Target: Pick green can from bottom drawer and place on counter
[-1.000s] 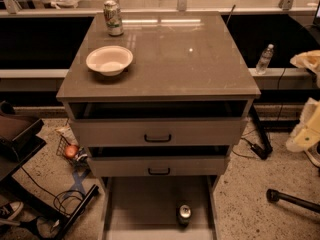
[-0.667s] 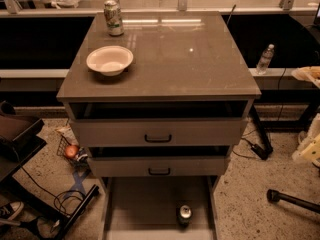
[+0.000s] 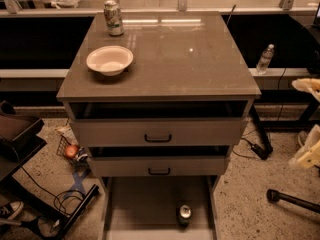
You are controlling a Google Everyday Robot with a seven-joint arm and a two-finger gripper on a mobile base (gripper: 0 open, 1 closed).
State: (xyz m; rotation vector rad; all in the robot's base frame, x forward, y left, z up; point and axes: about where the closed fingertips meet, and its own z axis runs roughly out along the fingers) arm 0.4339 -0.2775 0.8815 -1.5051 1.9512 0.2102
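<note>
The green can [image 3: 184, 214] stands upright on the floor of the bottom drawer [image 3: 142, 204], near its front right. The drawer is pulled out at the foot of the cabinet. The counter [image 3: 185, 59] is the glossy grey-brown top above it. My gripper [image 3: 307, 155] shows as a pale shape at the right edge of the camera view. It is well to the right of the cabinet and far from the can. Another pale part of the arm [image 3: 310, 85] shows above it.
A white bowl [image 3: 109, 60] and a paler can with green marks [image 3: 113, 17] stand on the counter's left side. The two upper drawers [image 3: 158, 133] are slightly open. A water bottle [image 3: 265, 59] stands on the right ledge. Cables and clutter [image 3: 72, 151] lie at the left.
The pale arm parts at the right edge have shifted down and further right, partly out of view. The can, drawers and counter items have not moved.
</note>
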